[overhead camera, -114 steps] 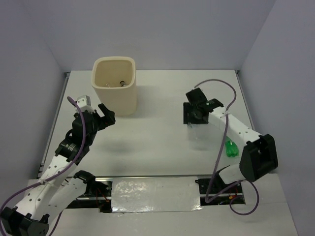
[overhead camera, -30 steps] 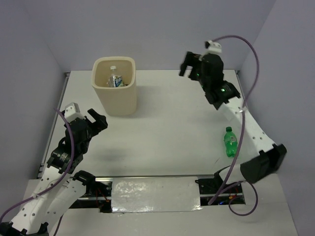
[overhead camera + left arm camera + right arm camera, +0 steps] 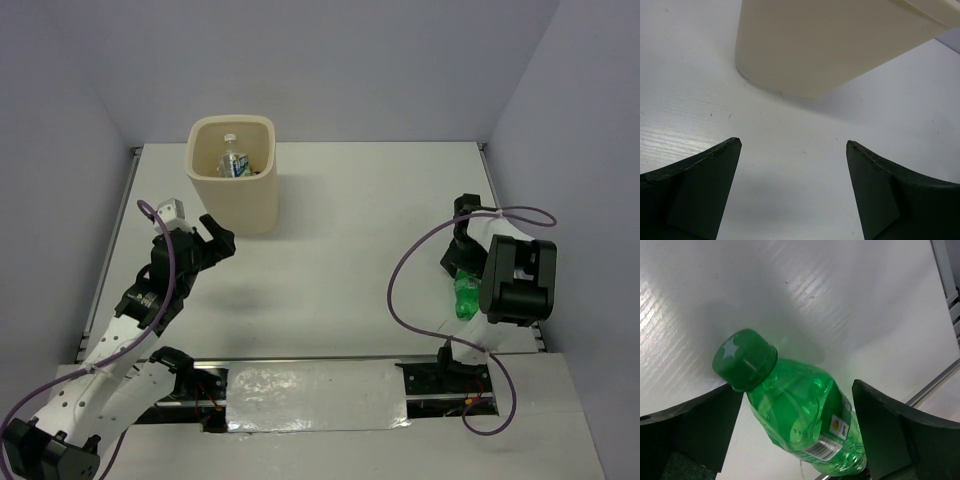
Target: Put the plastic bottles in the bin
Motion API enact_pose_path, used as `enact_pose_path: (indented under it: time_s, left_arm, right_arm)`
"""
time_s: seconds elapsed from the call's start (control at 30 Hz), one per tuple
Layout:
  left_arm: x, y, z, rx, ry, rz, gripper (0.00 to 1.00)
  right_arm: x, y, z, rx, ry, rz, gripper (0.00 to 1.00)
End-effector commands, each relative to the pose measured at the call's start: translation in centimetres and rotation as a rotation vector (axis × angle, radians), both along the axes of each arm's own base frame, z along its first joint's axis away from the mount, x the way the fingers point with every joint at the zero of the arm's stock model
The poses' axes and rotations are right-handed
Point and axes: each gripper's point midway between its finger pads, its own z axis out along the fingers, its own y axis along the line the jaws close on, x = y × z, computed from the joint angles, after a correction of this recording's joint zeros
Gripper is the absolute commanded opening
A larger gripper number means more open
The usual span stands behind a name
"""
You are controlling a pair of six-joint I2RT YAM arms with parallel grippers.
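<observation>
— How is the right pincer (image 3: 796,387) being held?

— It is being held spread wide, with its dark fingers (image 3: 695,430) being kept on either side of the green bottle (image 3: 805,415). Nothing is being pinched. Whether one finger is touching the cap (image 3: 742,357) cannot be told.

— And how is that bottle lying?

— It is being seen on its side on the white table (image 3: 790,285), with the cap pointing away from the wrist and a label showing low on its body. From overhead, it is being partly hidden by the right arm, near the right edge of the table and towards the near side.

— What is being shown around that arm?

— A purple cable (image 3: 400,270) is being looped out to its left, over bare table.

— And the left pincer (image 3: 794,142)?

— It is likewise being held spread, with nothing between its fingers. It is being pointed at the foot of the bin (image 3: 830,45), which is standing just ahead of it.

— Where is the bin being seen on the table?

— It is being seen upright at the far left, well apart from the green bottle. A clear bottle (image 3: 233,160) with a white cap and blue label is being seen inside it.
</observation>
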Motion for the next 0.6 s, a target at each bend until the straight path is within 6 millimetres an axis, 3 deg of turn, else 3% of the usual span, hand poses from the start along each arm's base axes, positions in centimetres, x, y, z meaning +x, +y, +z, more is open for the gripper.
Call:
enact_pose_path:
  time_s: [0.0, 0.03, 0.13, 0.17, 0.27, 0.57]
  left_arm:
    - [0.5, 0.3, 1.0, 0.005, -0.044, 0.013, 0.99]
    - [0.5, 0.3, 1.0, 0.005, -0.044, 0.013, 0.99]
    - [0.4, 0.4, 1.2, 0.002, -0.049, 0.017, 0.99]
    - [0.4, 0.4, 1.1, 0.002, -0.049, 0.018, 0.99]
    - [0.2, 0.5, 1.2, 0.000, -0.052, 0.020, 0.99]
    - [-0.1, 0.8, 1.5, -0.005, -0.066, 0.034, 0.99]
  right_arm:
    - [-0.1, -0.1, -1.3, 0.013, 0.040, -0.016, 0.94]
    - [0.0, 0.2, -1.4, 0.032, 0.037, -0.004, 0.92]
    - [0.7, 0.9, -1.5, 0.073, -0.005, 0.032, 0.71]
    - [1.6, 1.5, -1.0, 0.108, -0.061, 0.052, 0.59]
    - [2.8, 2.8, 0.1, 0.172, -0.163, 0.112, 0.40]
    - [4.4, 5.2, 4.7, 0.247, -0.367, 0.239, 0.14]
